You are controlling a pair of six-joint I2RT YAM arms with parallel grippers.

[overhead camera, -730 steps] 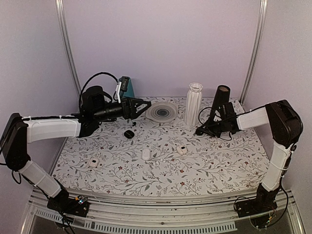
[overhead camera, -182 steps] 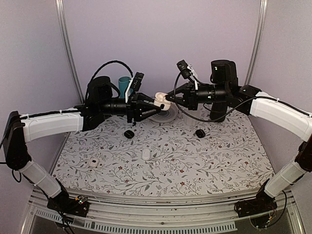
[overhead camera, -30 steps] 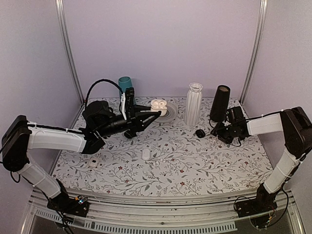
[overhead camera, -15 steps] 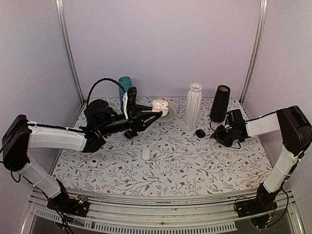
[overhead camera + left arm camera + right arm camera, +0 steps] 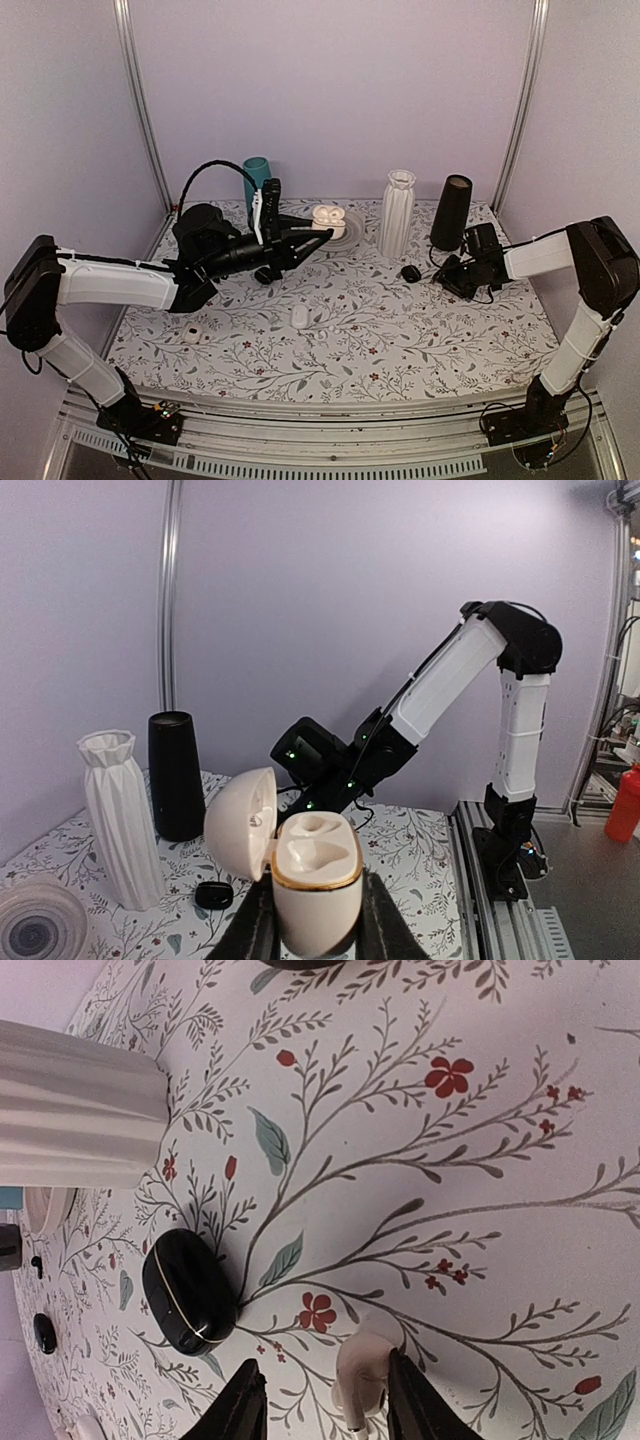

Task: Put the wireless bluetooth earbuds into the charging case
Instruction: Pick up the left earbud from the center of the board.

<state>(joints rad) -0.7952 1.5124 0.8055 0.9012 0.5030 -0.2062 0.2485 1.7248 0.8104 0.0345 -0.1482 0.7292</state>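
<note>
Earbud and case are well apart right now. A white earbud (image 5: 362, 1372) lies on the bench (image 5: 480, 1210) between my right jaws, which stand partly open astride it and hold nothing. One finger (image 5: 412, 1400) looks to be touching or just beside the bud, while the other (image 5: 248, 1405) stands clear of it. My left jaws are clamped on the lower shell of the cream charging case (image 5: 315, 870). They hold it in the air, upright, with the lid hinged open. Whether its wells are filled I cannot tell.

The bud sits off-centre in my right jaws, which I judge to be the main risk. If I close from here, one finger arrives first, and a thing this small and smooth could roll or squirt out sideways. It might skid toward the black case (image 5: 188, 1290) lying near it. A skewed pinch is the next worry, because the bud would then meet its well at the wrong angle. Pressing it home could also twist the rounded shell in my left grip, or drop the bud from height.
</note>
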